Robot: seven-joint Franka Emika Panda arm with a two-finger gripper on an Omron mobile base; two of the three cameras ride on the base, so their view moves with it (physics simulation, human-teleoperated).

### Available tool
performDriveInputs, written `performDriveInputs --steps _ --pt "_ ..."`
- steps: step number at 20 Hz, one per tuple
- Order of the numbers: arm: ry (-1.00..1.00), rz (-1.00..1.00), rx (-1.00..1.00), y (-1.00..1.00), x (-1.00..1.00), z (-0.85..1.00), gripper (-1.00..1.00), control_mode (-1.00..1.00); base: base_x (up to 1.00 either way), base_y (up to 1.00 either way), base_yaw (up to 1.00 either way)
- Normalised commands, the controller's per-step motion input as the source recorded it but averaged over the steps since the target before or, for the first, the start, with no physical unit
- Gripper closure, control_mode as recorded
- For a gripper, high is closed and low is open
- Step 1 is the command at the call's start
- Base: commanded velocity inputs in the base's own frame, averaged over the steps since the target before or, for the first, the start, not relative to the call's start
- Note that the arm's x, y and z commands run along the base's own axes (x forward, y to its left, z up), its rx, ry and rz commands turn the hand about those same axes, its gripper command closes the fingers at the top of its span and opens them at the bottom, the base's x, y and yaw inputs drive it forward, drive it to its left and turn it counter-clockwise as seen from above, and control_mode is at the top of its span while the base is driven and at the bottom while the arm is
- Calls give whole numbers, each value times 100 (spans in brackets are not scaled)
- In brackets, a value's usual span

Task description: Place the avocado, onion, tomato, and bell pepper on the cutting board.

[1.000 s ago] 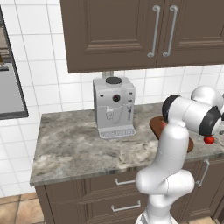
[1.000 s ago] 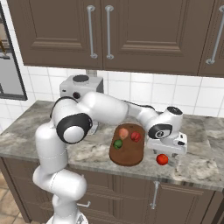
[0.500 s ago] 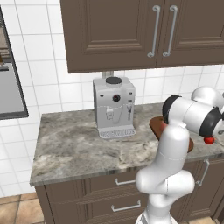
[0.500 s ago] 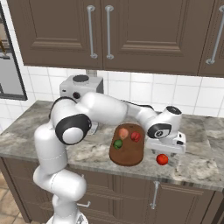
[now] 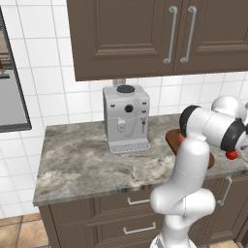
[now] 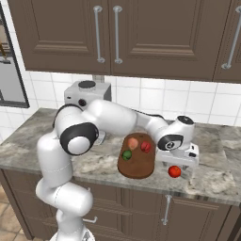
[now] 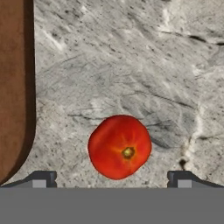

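The red tomato (image 6: 174,172) lies on the granite counter just right of the cutting board (image 6: 136,165), a dark reddish-brown slab. My gripper (image 6: 176,165) hangs open right over the tomato. In the hand view the tomato (image 7: 120,146) sits between the two fingertips (image 7: 41,178), roughly centred, and nothing grips it. The board's edge (image 7: 15,87) runs along the left side. On the board rest the orange-tan onion (image 6: 133,142), the green avocado (image 6: 126,154) and a red bell pepper (image 6: 146,147). In the left base view the tomato (image 5: 232,154) peeks out beneath my arm.
A white coffee machine (image 5: 126,117) stands at the back of the counter against the tiled wall. Dark cabinets (image 6: 141,33) hang above. The counter's front edge (image 6: 197,193) runs close in front of the tomato.
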Motion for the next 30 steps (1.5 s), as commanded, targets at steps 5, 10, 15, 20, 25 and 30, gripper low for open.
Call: performDriveInputs --steps 5,10,15,20,25,30 --pt "0 0 0 0 0 -25 -100 -100 0 0 0" --pt "0 0 0 0 3 -17 -100 -100 0 0 0" --pt "0 0 0 0 0 -1 -100 -100 0 0 0" --pt "0 0 0 0 7 0 -100 -100 0 0 0" --pt "0 1 0 0 13 0 -100 -100 0 0 0" --pt "0 1 0 -1 3 -1 -100 -100 0 0 0"
